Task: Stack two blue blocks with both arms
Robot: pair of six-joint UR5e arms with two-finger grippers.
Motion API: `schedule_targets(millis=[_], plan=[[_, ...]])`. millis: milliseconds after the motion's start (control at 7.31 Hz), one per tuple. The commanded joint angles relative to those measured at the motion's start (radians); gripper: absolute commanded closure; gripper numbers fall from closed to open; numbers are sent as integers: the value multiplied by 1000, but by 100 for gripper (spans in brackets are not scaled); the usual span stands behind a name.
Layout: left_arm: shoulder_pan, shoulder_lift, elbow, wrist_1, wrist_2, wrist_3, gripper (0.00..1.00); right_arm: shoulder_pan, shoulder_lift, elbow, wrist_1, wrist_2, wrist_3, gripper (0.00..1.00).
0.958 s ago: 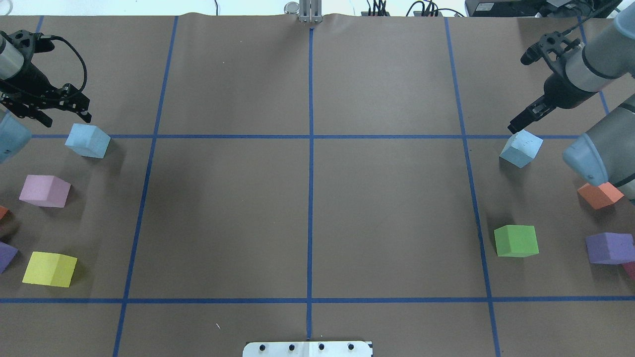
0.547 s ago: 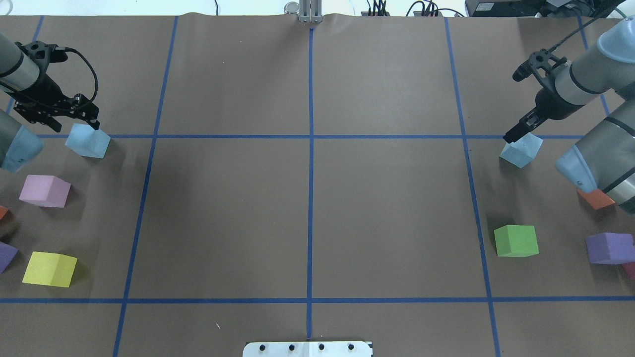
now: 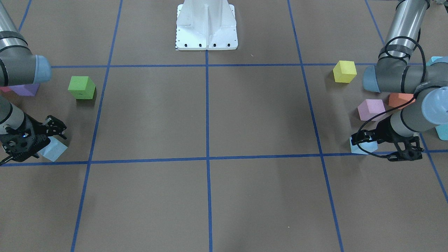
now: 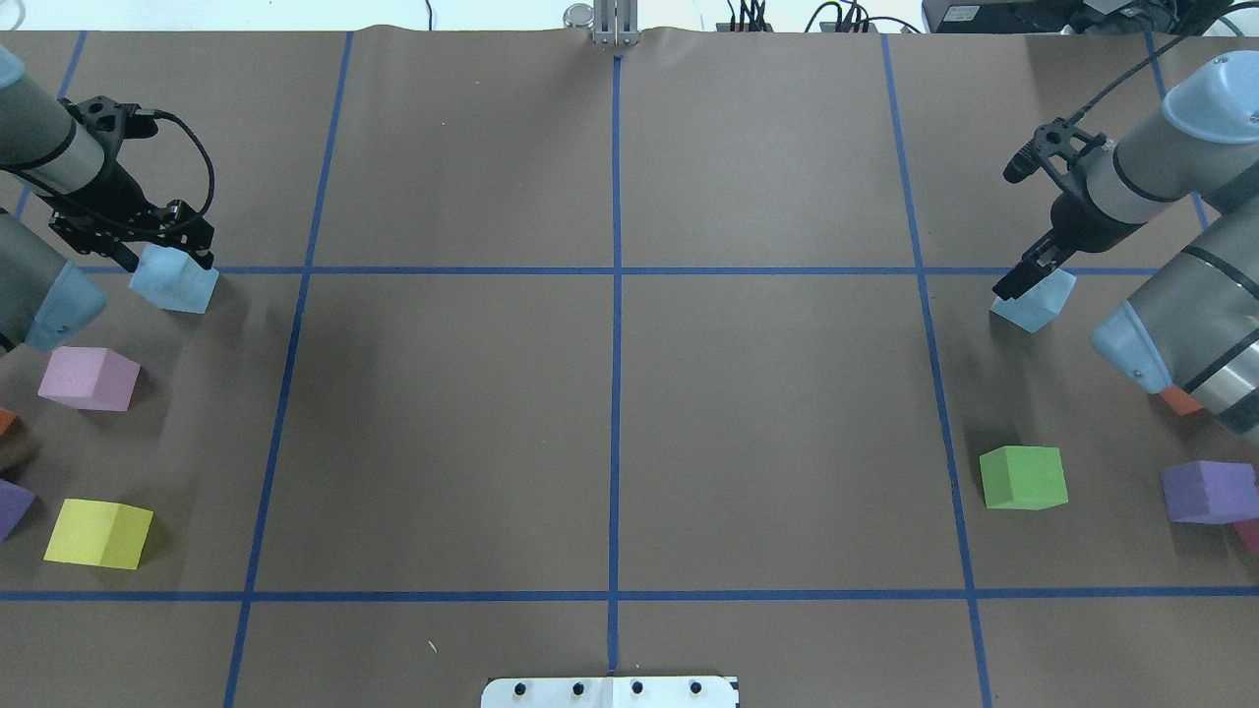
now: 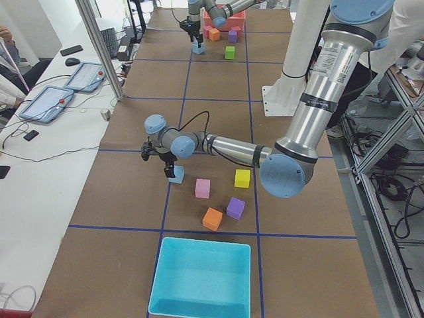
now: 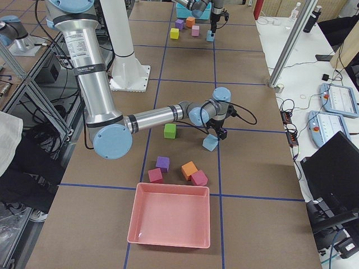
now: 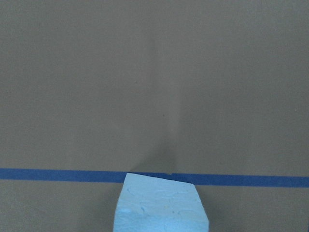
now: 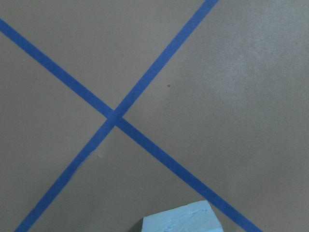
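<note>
One pale blue block (image 4: 179,287) lies at the far left on a blue tape line. It also shows in the front-facing view (image 3: 364,148) and the left wrist view (image 7: 161,205). My left gripper (image 4: 165,259) is open, low, with its fingers on either side of the block's far part. The other blue block (image 4: 1033,305) lies at the far right and shows in the right wrist view (image 8: 181,220). My right gripper (image 4: 1011,285) is down at its far left corner. In the front-facing view this gripper (image 3: 57,134) looks open beside the block (image 3: 52,151).
A pink cube (image 4: 89,379), a yellow cube (image 4: 98,533) and a purple cube (image 4: 12,506) lie on the left. A green cube (image 4: 1023,477), a purple cube (image 4: 1208,492) and an orange cube (image 4: 1175,398) lie on the right. A turquoise box (image 5: 202,278) and a pink tray (image 6: 170,221) stand at the table ends.
Both grippers have come down and in onto their blue blocks: the left one now straddles its block, the right one has reached its block's corner. The blocks have not moved.
</note>
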Motion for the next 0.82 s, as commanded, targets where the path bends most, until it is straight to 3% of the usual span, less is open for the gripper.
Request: schedule_targets(millis=[0, 411, 684], plan=[[1, -1, 2, 0, 0, 0, 1, -1, -13, -3, 0, 0, -29, 2], [1, -1, 2, 0, 0, 0, 1, -10, -30, -14, -1, -18, -34, 2], [6, -3, 3, 0, 0, -2, 3, -23, -22, -34, -1, -22, -34, 10]])
